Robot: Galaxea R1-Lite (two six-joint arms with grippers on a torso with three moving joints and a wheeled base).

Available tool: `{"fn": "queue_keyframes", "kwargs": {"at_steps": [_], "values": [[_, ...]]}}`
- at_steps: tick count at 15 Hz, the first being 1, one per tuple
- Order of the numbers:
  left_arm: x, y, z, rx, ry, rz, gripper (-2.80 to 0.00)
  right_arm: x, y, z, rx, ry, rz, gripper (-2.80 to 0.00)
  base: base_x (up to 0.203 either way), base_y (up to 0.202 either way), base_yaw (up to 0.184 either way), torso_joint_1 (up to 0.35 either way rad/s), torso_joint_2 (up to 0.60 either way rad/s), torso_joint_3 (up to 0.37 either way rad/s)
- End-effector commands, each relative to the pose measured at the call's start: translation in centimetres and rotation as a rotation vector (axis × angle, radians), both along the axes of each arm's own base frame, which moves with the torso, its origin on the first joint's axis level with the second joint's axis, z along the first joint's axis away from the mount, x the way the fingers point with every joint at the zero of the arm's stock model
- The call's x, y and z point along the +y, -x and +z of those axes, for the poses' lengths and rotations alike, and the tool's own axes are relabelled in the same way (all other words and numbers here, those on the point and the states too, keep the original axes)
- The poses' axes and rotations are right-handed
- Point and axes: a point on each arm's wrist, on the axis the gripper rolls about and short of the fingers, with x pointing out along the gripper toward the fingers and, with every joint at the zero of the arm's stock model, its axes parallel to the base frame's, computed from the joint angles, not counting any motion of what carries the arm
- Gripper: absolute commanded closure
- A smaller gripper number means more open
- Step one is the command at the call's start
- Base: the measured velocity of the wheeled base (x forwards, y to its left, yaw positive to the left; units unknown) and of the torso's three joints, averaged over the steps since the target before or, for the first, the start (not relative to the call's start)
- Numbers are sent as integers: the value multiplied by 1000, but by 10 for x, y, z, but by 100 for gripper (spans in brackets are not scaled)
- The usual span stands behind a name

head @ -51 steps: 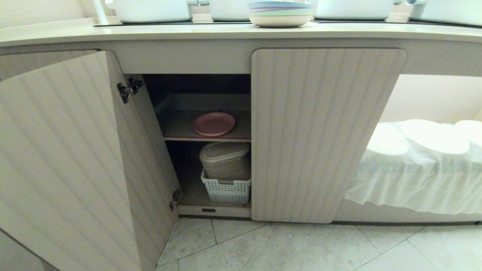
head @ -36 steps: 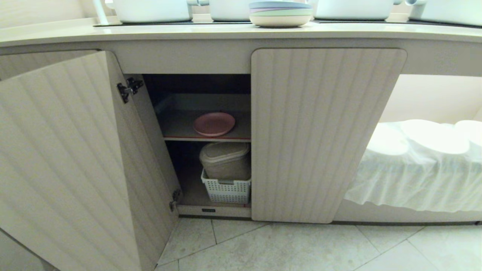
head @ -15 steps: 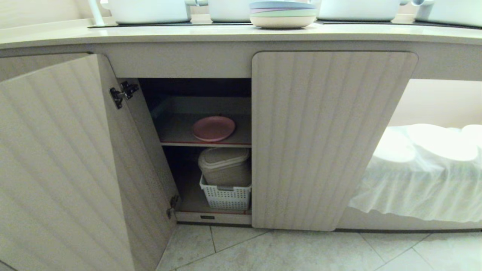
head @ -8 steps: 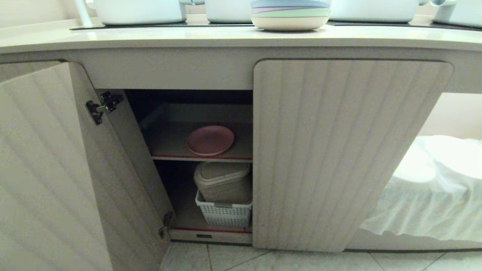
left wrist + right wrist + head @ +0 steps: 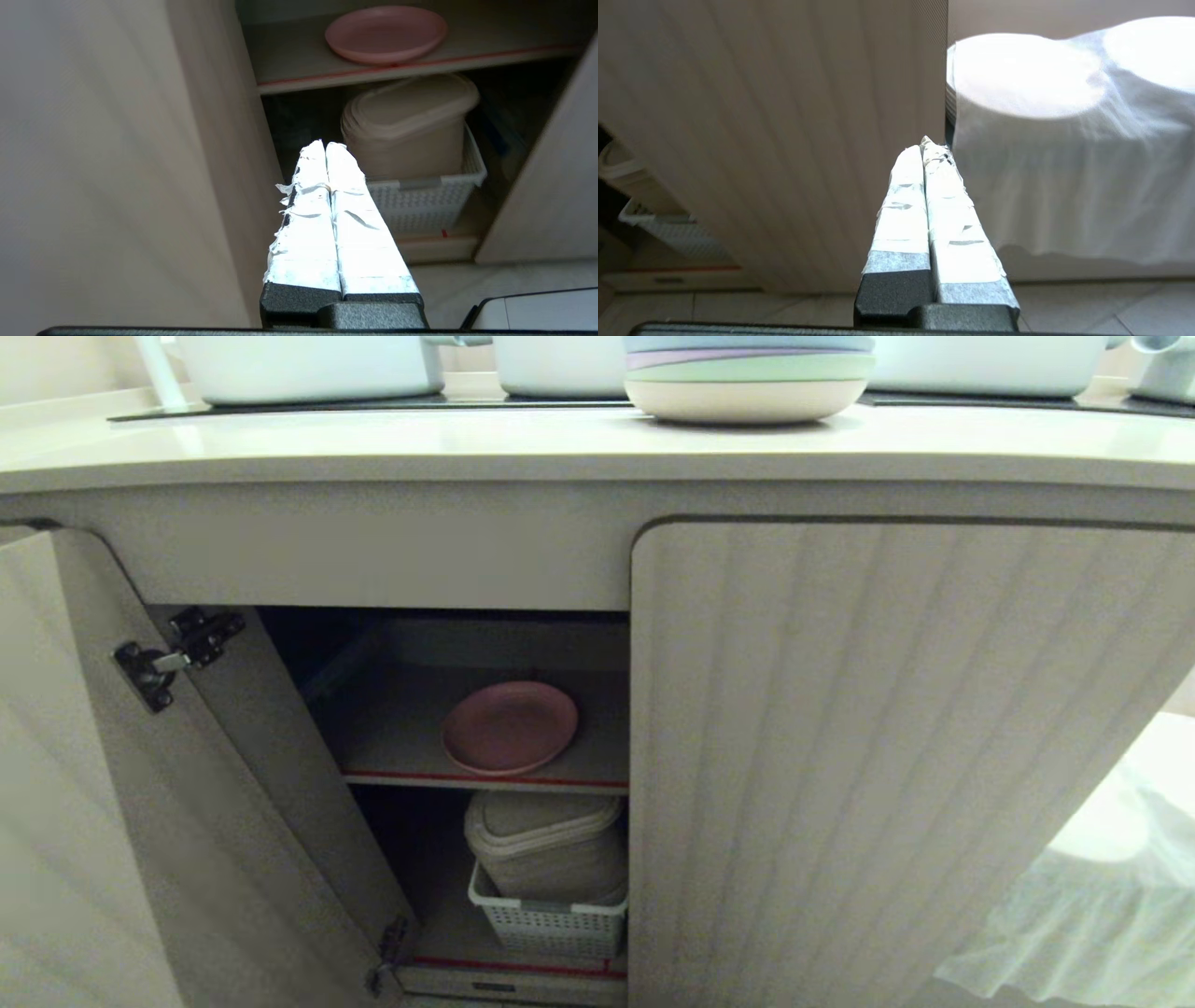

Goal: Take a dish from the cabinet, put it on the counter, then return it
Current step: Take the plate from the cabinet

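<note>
Where it lies flat, the dish (image 5: pixel 509 726) is matte pink (round, low-rimmed).

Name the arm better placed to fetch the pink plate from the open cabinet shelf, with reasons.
Left, probably. The left tool, shut, points into the open half of the beige fluted cabinet, with the round pink plastic plate in its view. The right tool, also shut, faces the closed door.

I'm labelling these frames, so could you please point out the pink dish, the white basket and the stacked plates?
pink dish (image 5: pixel 510 727): head view, middle of its face.
white basket (image 5: pixel 549 928): head view, perforated front wall.
stacked plates (image 5: pixel 747 398): head view, side of the cream bottom plate.
</note>
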Motion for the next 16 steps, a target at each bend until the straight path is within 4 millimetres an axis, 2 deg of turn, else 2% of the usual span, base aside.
{"fn": "queue_keyframes", "kwargs": {"at_steps": [1,4,16], "values": [[0,0,0,0,-1,0,0,0,0,0,0,0,0,0,198,0,1,7,-2,2],[0,0,0,0,-1,0,0,0,0,0,0,0,0,0,147,0,2,11,4,-1],[0,0,0,-1,-18,2,0,0,0,0,0,0,0,0,0,0,0,0,0,0]]}}
